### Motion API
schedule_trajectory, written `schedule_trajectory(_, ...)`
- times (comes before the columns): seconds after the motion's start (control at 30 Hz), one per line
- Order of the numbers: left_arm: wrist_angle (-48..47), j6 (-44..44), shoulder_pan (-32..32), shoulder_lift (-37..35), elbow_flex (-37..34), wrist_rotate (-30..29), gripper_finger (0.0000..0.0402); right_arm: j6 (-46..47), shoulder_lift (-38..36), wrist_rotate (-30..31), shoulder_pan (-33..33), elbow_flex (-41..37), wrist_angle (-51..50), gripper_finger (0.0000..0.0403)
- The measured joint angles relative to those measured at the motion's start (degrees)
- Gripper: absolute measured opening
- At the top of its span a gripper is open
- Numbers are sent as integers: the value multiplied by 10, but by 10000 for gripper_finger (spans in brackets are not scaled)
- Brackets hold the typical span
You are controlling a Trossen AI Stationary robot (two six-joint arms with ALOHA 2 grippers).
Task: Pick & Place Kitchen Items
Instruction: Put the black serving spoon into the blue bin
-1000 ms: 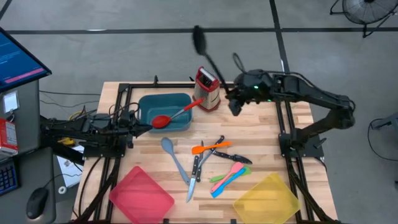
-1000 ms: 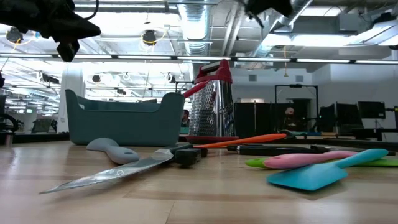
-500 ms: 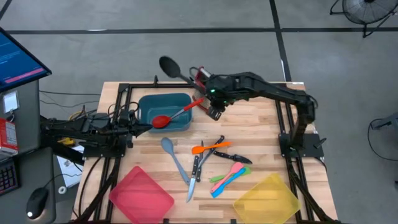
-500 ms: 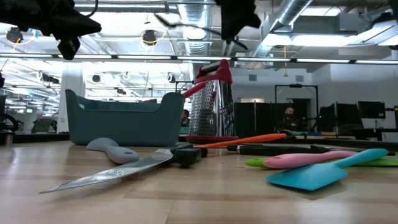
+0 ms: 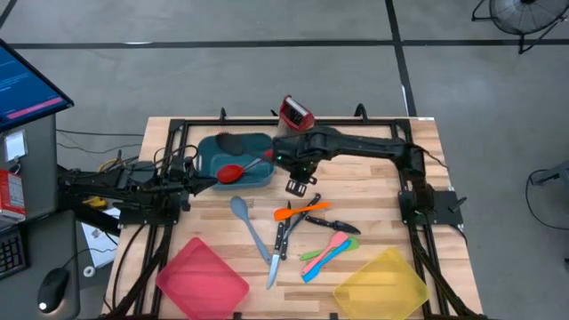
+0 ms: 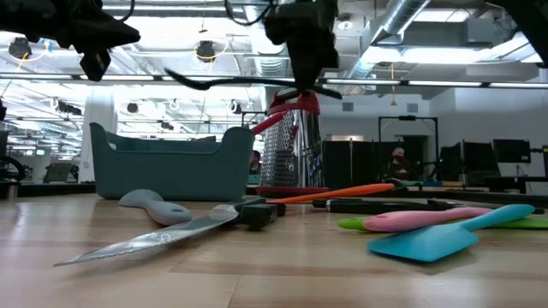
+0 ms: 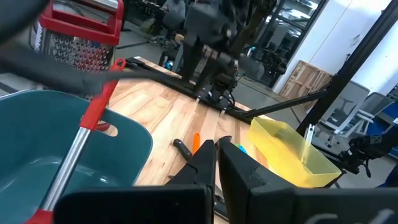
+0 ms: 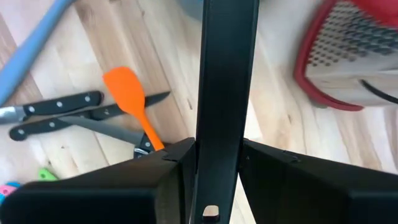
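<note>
Nearest the table's front edge sit the red tray (image 5: 203,279) and the yellow tray (image 5: 383,283). Between them and a little further back the loose utensils lie scattered – the grey-blue spoon (image 5: 250,226), the steel knives (image 5: 281,240), the orange spatula (image 5: 300,212), and the pink, green and blue pieces (image 5: 325,252) together. Past these, the right gripper (image 5: 296,165) hangs above the wood just beside the teal tray (image 5: 233,161), its fingers (image 8: 173,158) clamped on the handle of the black ladle (image 6: 244,83), which is held level in the air with its bowl out over the tray. The red spoon (image 5: 247,166) rests in that tray, handle propped on the rim. The left gripper (image 5: 206,179) waits at the tray's other side, clenched on nothing. Furthest back stands the box grater (image 5: 295,112).
</note>
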Motion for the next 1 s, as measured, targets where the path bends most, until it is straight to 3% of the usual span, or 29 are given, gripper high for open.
schedule_trajectory(0.2, 4, 0, 0, 0, 0, 0, 2, -8, 32, -4, -8, 0, 0, 96)
schedule_trajectory(1.0, 5, 5, 0, 0, 0, 1, 2, -30, 44, -12, -34, -25, 66, 96)
